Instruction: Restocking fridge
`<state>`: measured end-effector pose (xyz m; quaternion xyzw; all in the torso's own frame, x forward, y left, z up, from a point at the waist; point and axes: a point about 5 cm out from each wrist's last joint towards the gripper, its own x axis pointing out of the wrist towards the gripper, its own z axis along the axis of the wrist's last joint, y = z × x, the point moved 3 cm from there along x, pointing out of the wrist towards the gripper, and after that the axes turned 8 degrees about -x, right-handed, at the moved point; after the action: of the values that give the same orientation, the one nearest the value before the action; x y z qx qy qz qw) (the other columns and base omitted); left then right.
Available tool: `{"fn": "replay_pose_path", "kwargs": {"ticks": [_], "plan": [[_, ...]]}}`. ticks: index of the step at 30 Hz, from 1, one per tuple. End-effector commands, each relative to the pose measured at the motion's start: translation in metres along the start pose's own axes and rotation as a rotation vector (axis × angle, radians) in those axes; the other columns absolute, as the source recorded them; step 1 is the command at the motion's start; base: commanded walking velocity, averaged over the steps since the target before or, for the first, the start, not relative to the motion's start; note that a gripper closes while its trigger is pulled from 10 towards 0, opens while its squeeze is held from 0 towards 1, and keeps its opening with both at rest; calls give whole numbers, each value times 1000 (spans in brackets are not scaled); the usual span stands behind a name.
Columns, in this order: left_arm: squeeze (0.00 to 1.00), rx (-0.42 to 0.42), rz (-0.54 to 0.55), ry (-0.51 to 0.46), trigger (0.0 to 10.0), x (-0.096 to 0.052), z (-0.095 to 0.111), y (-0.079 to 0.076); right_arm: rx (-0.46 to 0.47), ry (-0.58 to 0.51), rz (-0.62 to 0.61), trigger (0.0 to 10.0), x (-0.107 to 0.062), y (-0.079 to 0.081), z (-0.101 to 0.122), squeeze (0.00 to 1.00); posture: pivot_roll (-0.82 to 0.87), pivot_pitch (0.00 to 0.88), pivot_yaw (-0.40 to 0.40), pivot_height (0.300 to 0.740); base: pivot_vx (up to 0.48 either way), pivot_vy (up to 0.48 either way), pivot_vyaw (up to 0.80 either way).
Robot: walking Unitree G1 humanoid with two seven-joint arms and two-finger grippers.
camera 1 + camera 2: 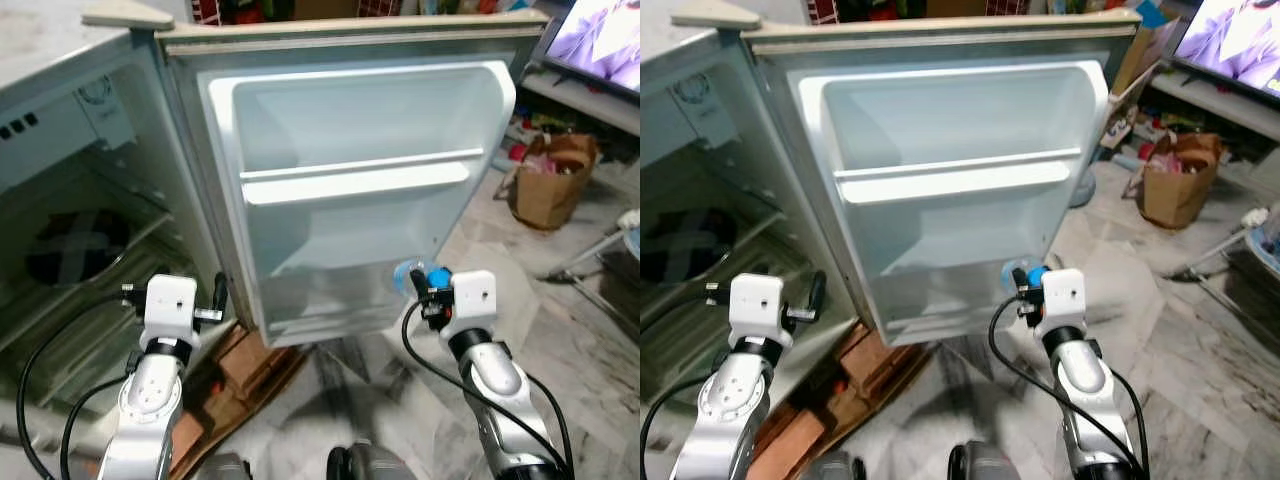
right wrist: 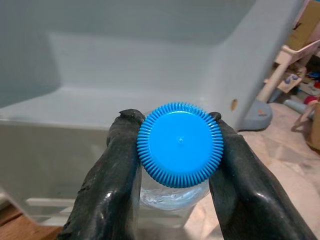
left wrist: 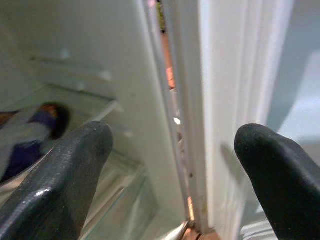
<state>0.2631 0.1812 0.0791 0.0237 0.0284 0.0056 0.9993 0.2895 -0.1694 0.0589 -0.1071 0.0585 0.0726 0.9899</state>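
While the fridge door (image 1: 360,190) hangs open mid-frame, the right hand (image 2: 180,150) grips a blue-capped bottle (image 2: 180,145) at its lower right. Lower left, the left hand (image 3: 170,170) is spread, grasping nothing.

Right end effector (image 2: 177,150) clamped, left end effector (image 3: 170,170) spread wide.

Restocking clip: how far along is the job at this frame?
Done: fridge door stands open. In hand: right gripper clamps a blue-capped bottle near the door's lower shelf. Left: setting it on that shelf. Left gripper hangs open at the hinge.
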Motion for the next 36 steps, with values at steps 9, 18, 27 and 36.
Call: {"fn": "replay_pose_path", "kwargs": {"ticks": [9, 18, 27, 36], "plan": [[0, -16, 30, 37, 10000, -10, -4, 7, 17, -24, 0, 10000, -2, -1, 5, 0, 71, 155, -49, 725, 0, 0, 0], [0, -14, 26, 40, 10000, -10, -3, 8, 21, -28, 4, 10000, 0, 0, 7, 0, 71, 158, -48, 685, 0, 0, 0], [0, -2, 27, 39, 10000, -6, 2, 7, 23, -35, -7, 10000, 4, 0, 8, 0, 76, 154, -47, 660, 0, 0, 0], [0, -18, 27, 31, 10000, -4, 8, 6, 25, -62, -18, 10000, 6, -4, 14, 0, 77, 167, -51, 660, 0, 0, 0]]}}
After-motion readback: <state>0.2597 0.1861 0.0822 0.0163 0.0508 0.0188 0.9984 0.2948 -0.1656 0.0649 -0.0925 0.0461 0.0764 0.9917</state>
